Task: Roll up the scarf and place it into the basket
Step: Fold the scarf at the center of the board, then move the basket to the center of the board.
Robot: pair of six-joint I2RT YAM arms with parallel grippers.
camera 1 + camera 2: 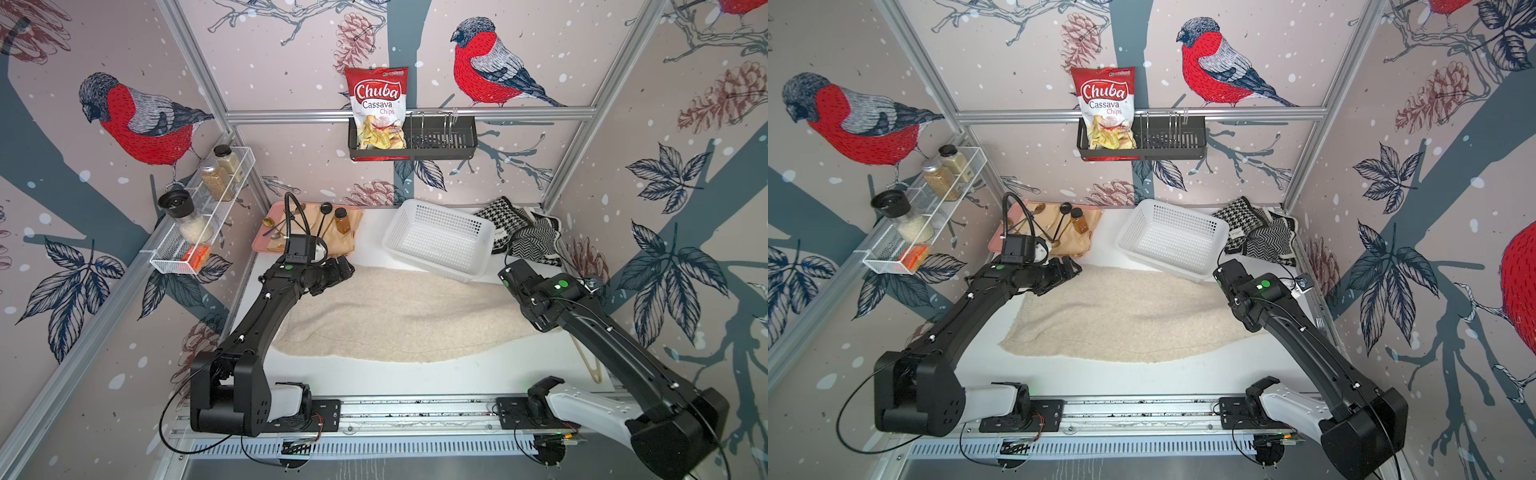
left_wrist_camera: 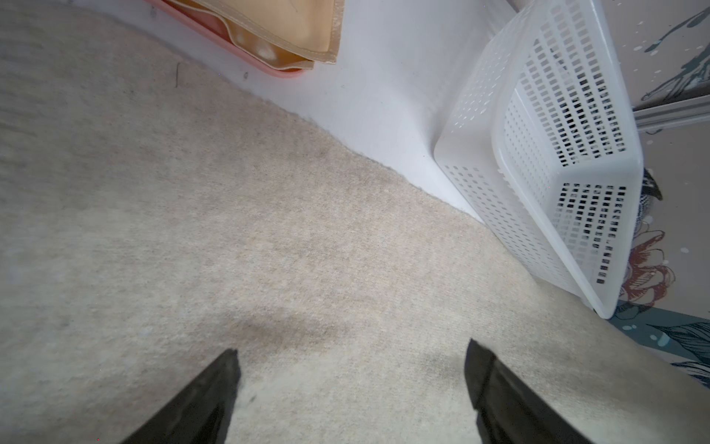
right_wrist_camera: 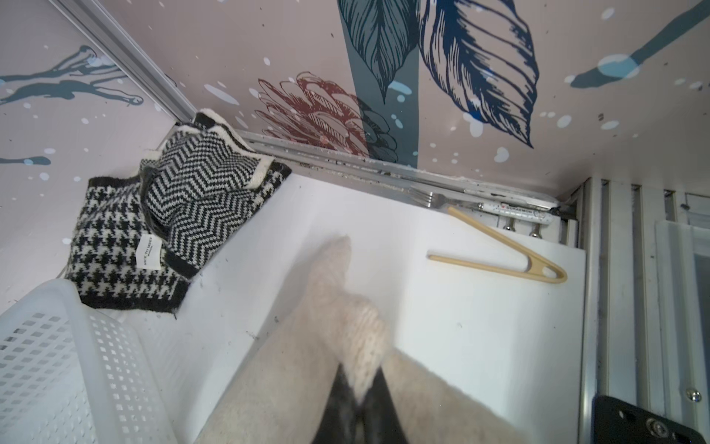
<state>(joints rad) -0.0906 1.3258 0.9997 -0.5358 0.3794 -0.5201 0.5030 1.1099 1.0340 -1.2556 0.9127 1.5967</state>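
A beige scarf [image 1: 395, 316] [image 1: 1125, 316] lies spread across the white table in both top views. The white perforated basket [image 1: 428, 262] [image 1: 1158, 262] stands tilted just behind it, its near edge resting on the scarf's far edge. My left gripper [image 2: 351, 350] hovers open over the scarf's left part [image 2: 269, 230], with nothing between its fingers; the top views show it at the far left corner [image 1: 345, 268]. My right gripper [image 3: 359, 388] is shut on a pinched-up fold of the scarf's right end [image 3: 330, 276], near the basket [image 3: 57, 365].
Black-and-white knit cloths [image 1: 519, 232] lie in the back right corner. A pink tray [image 1: 259, 245] with spoons and a bottle sits back left. Wooden tongs [image 3: 499, 257] and a fork [image 3: 426, 198] lie by the right edge. A black caddy [image 1: 440, 141] and a wire rack [image 1: 199, 224] hang on the walls.
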